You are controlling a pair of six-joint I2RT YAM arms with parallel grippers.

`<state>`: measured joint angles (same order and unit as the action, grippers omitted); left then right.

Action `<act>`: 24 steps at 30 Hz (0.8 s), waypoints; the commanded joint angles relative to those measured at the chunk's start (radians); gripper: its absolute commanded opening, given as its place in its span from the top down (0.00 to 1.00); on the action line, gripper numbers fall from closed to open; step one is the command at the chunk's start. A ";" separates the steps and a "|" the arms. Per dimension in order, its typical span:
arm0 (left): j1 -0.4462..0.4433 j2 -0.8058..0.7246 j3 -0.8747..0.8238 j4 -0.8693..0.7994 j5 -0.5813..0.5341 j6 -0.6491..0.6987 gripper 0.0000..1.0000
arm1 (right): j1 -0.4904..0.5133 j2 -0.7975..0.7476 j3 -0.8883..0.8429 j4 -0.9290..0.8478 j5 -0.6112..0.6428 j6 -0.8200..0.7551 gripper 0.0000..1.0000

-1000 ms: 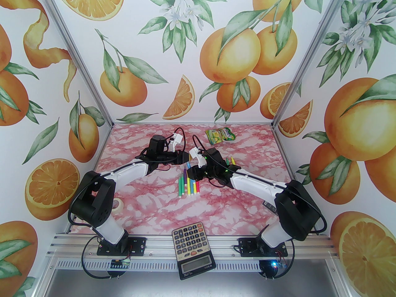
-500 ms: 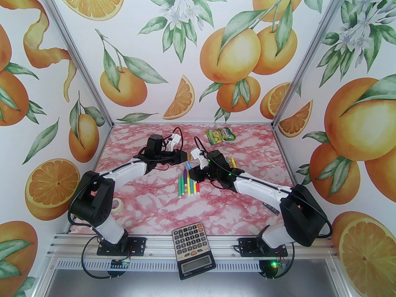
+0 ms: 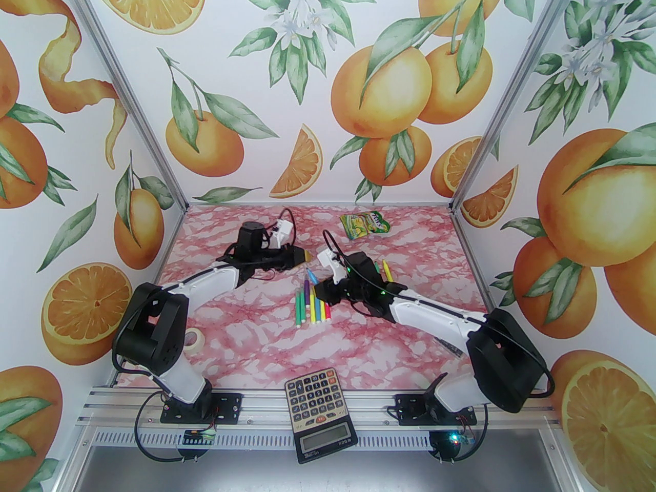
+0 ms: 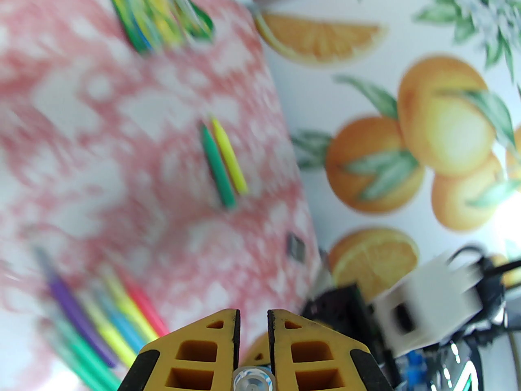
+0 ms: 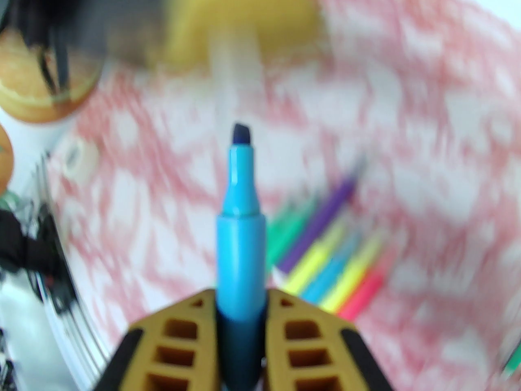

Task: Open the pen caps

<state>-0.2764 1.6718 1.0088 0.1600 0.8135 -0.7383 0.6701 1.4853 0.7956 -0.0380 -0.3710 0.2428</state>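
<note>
Overlooking the desk: left gripper and right gripper nearly tip to tip, apart; row of pens just beside the right gripper, toward the arm bases.
Left wrist: left gripper clamped on a small clear pen cap; green and yellow pens ahead of it.
Right wrist: right gripper clamped on blue pen, nib bare; row of pens ahead, to the right.

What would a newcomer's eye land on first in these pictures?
The uncapped blue marker, dark tip bare, clamped in the right pincer mid-table. Facing it, the left pincer is shut on what looks like a clear cap. Bright markers lie in a row just nearer, under loud orange-print walls.
</note>
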 commanded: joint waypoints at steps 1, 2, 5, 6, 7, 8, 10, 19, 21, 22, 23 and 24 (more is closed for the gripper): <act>0.030 -0.008 0.001 0.073 -0.046 -0.027 1.00 | 0.004 -0.018 -0.020 -0.064 -0.009 -0.028 1.00; 0.030 -0.007 0.002 0.075 -0.045 -0.031 1.00 | 0.004 -0.020 -0.025 -0.063 -0.005 -0.029 1.00; 0.031 -0.006 0.015 0.039 -0.054 -0.007 1.00 | 0.001 -0.025 -0.027 -0.060 0.024 -0.027 1.00; 0.030 -0.008 0.023 0.004 -0.068 0.017 1.00 | 0.000 -0.026 -0.026 -0.060 0.042 -0.022 1.00; 0.030 -0.014 0.036 -0.058 -0.094 0.054 1.00 | -0.002 -0.025 -0.023 -0.060 0.063 -0.017 1.00; 0.028 -0.021 0.049 -0.124 -0.127 0.098 1.00 | -0.008 -0.025 -0.020 -0.061 0.083 -0.012 1.00; 0.024 -0.037 0.076 -0.244 -0.193 0.176 1.00 | -0.022 -0.021 -0.013 -0.062 0.125 0.005 1.00; 0.007 -0.074 0.137 -0.559 -0.434 0.379 1.00 | -0.086 0.037 0.043 -0.097 0.362 0.076 1.00; 0.000 -0.071 0.150 -0.613 -0.503 0.407 1.00 | -0.094 0.054 0.063 -0.112 0.411 0.086 1.00; -0.007 -0.067 0.159 -0.642 -0.542 0.426 1.00 | -0.095 0.063 0.073 -0.119 0.433 0.090 1.00; -0.014 -0.063 0.166 -0.670 -0.577 0.442 1.00 | -0.098 0.072 0.084 -0.126 0.458 0.093 1.00; -0.019 -0.057 0.173 -0.689 -0.605 0.453 1.00 | -0.099 0.081 0.094 -0.135 0.481 0.096 1.00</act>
<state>-0.2794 1.6272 1.1355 -0.4046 0.3435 -0.3664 0.5781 1.5394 0.8459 -0.1387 -0.0120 0.3103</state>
